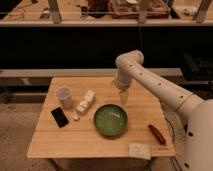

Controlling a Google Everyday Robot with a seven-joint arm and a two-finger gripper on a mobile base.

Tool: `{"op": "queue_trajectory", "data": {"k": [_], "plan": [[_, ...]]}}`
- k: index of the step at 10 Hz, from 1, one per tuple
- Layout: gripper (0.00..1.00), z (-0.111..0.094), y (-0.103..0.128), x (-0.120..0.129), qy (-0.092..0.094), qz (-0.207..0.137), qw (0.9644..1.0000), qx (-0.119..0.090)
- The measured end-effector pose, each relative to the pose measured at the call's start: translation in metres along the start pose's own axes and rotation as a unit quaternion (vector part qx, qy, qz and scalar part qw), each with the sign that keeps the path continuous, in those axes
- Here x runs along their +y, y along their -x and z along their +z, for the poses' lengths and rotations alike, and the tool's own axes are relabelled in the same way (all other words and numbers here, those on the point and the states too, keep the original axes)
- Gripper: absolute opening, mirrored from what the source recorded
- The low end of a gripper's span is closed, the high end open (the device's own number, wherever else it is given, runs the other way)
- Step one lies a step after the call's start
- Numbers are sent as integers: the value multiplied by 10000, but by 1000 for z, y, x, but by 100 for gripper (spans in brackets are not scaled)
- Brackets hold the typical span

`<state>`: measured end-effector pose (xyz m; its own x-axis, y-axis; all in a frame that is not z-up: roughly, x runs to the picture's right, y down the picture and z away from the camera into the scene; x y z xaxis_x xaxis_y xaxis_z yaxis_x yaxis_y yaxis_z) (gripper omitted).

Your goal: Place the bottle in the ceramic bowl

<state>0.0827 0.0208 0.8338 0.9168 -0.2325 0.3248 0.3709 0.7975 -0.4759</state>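
Observation:
The small white ribbed bottle (85, 103) lies on its side on the wooden table (100, 141), left of centre, beside the cup. The green glazed ceramic bowl (110, 120) stands at the table's middle, right of and slightly nearer than the bottle. My gripper (123, 98) hangs pointing down over the table just behind the bowl's right rim, well to the right of the bottle. It holds nothing that I can see.
A translucent white plastic cup (64, 95) stands at the left, a black phone (60, 117) lies in front of it. A red-brown object (157, 134) lies at the right and a white packet (139, 150) near the front edge. Dark shelving stands behind.

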Motion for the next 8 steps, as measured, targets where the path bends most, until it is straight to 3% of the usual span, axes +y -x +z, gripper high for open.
{"op": "queue_trajectory", "data": {"k": [3, 5, 8], "plan": [[80, -2, 11, -18, 10, -187, 9997, 157], [80, -1, 41, -48, 42, -457, 9984, 342], [80, 7, 63, -81, 84, -802, 9955, 489]]}}
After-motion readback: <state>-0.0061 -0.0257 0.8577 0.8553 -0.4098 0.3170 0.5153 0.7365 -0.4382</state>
